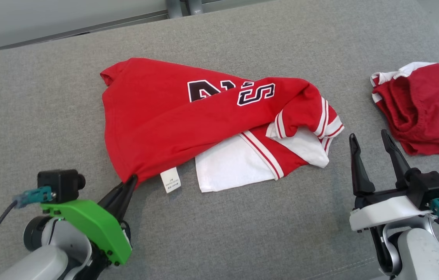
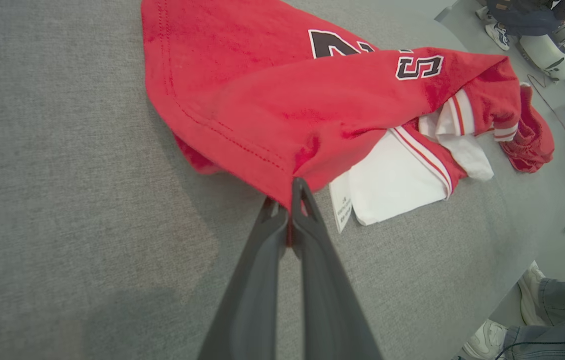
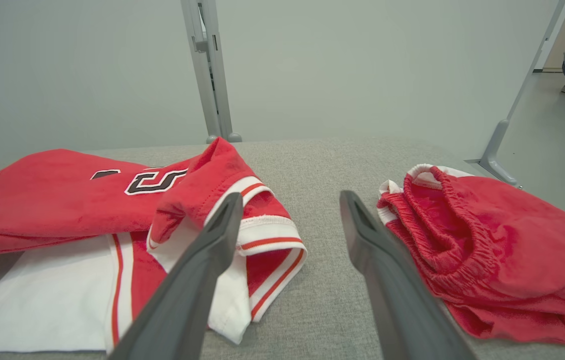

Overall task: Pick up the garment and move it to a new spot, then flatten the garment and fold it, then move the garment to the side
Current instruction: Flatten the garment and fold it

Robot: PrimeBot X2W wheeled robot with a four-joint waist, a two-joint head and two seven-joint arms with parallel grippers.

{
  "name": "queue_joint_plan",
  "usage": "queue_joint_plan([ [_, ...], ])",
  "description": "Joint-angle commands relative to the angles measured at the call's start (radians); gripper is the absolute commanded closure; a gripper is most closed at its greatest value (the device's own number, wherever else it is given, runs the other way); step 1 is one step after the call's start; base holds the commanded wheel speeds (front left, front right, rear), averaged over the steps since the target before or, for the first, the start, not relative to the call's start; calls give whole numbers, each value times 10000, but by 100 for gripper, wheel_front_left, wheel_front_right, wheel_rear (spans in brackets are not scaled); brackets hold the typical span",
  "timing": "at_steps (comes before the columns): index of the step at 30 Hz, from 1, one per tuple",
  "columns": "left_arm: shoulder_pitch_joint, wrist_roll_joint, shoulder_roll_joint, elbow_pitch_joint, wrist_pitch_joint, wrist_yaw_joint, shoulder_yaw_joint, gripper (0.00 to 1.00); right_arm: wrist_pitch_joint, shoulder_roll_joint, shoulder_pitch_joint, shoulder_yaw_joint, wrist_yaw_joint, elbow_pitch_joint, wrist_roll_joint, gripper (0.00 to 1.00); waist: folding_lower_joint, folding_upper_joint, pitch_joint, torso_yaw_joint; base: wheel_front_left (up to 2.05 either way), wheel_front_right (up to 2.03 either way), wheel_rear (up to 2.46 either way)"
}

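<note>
left gripper (image 2: 293, 190) has its fingers pinched shut on a hem corner of the red jersey (image 1: 157, 116), crumpled mid grey cushion (image 1: 243, 225); right gripper (image 1: 369, 136) hovers beside it, fingers spread wide and empty. seemingly only the pick-up has started (moving, flattening, folding, setting aside remain). count: one jersey, one pair of red shorts (image 1: 425, 109), two grippers.

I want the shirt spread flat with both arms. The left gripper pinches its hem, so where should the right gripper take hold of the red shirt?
Probably the striped sleeve cuff of the red shirt, approached from the robot's right with fingers kept low. It stands up as a free folded edge facing the open right gripper, far from where the left gripper pinches.
</note>
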Motion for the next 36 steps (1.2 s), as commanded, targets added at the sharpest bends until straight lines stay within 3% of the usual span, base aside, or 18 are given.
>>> queue_joint_plan([
  [1,354,-168,331,-470,-97,147,106,100,-27,-22,157,-67,-4,-32,-52,0,0,23,-65,45,0,0,0],
  [6,1745,-739,1458,-2190,-552,832,549,100,-26,-19,218,-111,-4,-68,-3,0,0,23,-8,292,0,0,0],
  [9,2394,-1116,1771,-2306,-618,841,573,100,-26,-21,171,-15,-4,-11,-35,0,0,23,71,489,0,0,0],
  [18,2315,-1419,1054,-333,-866,139,638,100,-27,-24,-130,195,-4,57,-191,0,0,23,171,701,0,0,0],
  [21,2109,-1221,836,160,-1290,141,821,55,-27,-22,-146,199,-4,34,-198,0,0,23,215,665,0,0,0],
  [22,2081,-1128,825,281,-1329,178,804,18,-27,-22,-126,212,-4,38,-175,0,0,23,226,633,0,0,0],
  [23,2041,-1091,815,377,-1355,219,796,0,-27,-21,-108,236,-4,52,-134,0,0,23,234,590,0,0,0],
  [28,2241,-828,1090,349,-1240,670,619,0,-27,-24,-66,275,-4,64,58,0,0,23,261,275,0,0,0],
  [36,2965,-686,2430,-1433,-1898,2187,1321,0,-26,-19,-10,190,-4,-79,215,0,0,23,329,-292,0,0,0],
])
